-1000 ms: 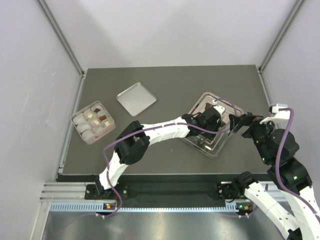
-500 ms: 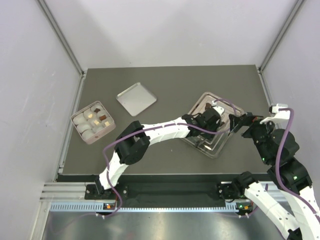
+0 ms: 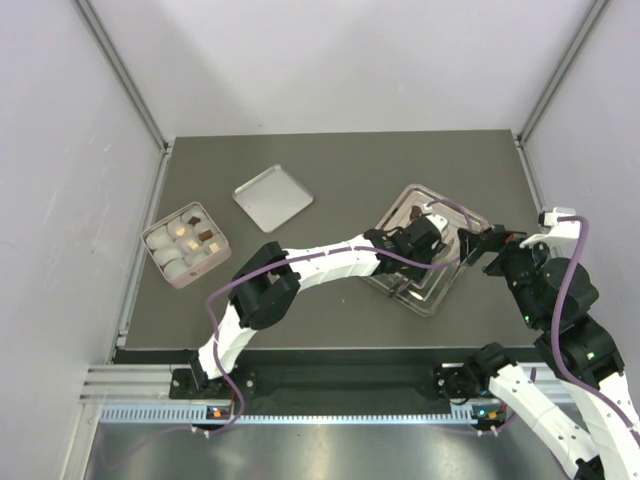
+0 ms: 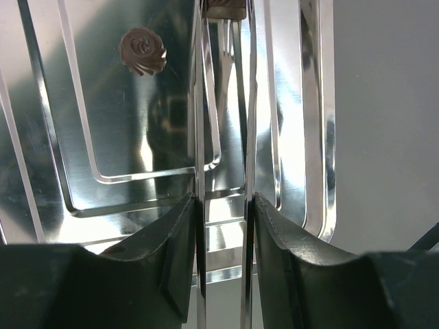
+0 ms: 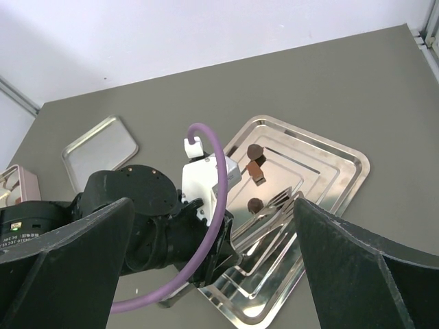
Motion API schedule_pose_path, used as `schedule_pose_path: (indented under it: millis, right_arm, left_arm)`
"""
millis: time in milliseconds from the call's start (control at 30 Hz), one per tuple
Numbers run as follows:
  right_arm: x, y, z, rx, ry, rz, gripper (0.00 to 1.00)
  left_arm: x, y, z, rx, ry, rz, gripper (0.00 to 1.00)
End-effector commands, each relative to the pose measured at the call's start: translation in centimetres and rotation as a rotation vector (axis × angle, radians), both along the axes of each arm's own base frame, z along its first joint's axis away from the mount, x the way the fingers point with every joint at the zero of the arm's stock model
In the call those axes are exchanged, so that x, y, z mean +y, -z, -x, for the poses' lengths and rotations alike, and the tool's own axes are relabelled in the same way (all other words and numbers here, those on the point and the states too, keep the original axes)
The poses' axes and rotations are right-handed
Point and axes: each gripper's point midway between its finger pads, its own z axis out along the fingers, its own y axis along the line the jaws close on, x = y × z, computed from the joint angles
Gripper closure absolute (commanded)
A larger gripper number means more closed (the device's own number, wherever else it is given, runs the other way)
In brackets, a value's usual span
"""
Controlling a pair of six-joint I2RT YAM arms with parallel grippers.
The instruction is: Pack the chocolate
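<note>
A dark grey counter (image 3: 340, 170), seen from above, holds a pink box (image 3: 204, 268) at far left. The box is split into small compartments, and several hold chocolate (image 3: 172, 258): mostly cream-white rounded pieces, with a few brown ones along the far side. Near the box, to its right and further back, lies a small flat silver tray (image 3: 272, 197). The left arm (image 3: 320, 260) stretches from its base across the middle of the counter to a larger stepped silver tray (image 3: 425, 298), right of centre. In the left wrist view, the left fingers (image 4: 175, 253) are pinching a pair of thin metal tweezers (image 4: 199, 137). The blades run forward over the large tray and draw together at a brown piece (image 4: 223, 7) at the top edge of that view. Whether the tips actually clamp it cannot be told. A dark swirled piece (image 4: 143, 51) lies loose on the tray floor, left of the blades. In the right wrist view, three brown pieces (image 5: 254, 150) sit close together near the middle of the large tray, just beyond the left arm's wrist. At far right, the right fingers (image 5: 75, 253) are spread wide with nothing between them, hovering by the large tray's right corner.
</note>
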Motion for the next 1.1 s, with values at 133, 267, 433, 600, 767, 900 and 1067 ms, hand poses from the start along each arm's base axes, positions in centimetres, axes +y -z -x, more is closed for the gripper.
schedule_pose_path:
  millis: [133,267,433,600,767,900,1067]
  right_arm:
    - [-0.2,-1.4,0.6,-0.03,-0.002,-0.027,0.0]
    - [-0.1,-1.4,0.6,-0.028,-0.004,-0.03,0.0]
    - [0.0,-1.3,0.5,-0.029,-0.007,-0.034,0.0]
    - [0.3,-1.2,0.3,-0.03,-0.015,-0.037,0.0]
    - [0.6,-0.7,0.1,-0.022,-0.027,-0.037,0.0]
    - [0.9,-0.2,0.0,-0.017,-0.037,-0.038,0.0]
    - [1.5,0.1,-0.2,-0.018,-0.063,-0.044,0.0]
  left_arm:
    - [-0.5,-5.9,-0.3,-0.011,-0.065,0.113,0.64]
    - [-0.1,-8.0,-0.6,0.013,-0.086,0.161,0.64]
    - [1.8,-9.8,-2.1,0.038,-0.138,0.186,0.65]
    - [6.3,-12.8,-4.6,0.002,-0.228,0.179,0.65]
    - [14.2,-15.7,-7.2,-0.026,-0.409,0.162,0.66]
    - [24.5,-15.1,-8.8,-0.009,-0.642,0.128,0.67]
    - [37.6,-15.5,-7.5,-0.019,-0.943,0.101,0.65]
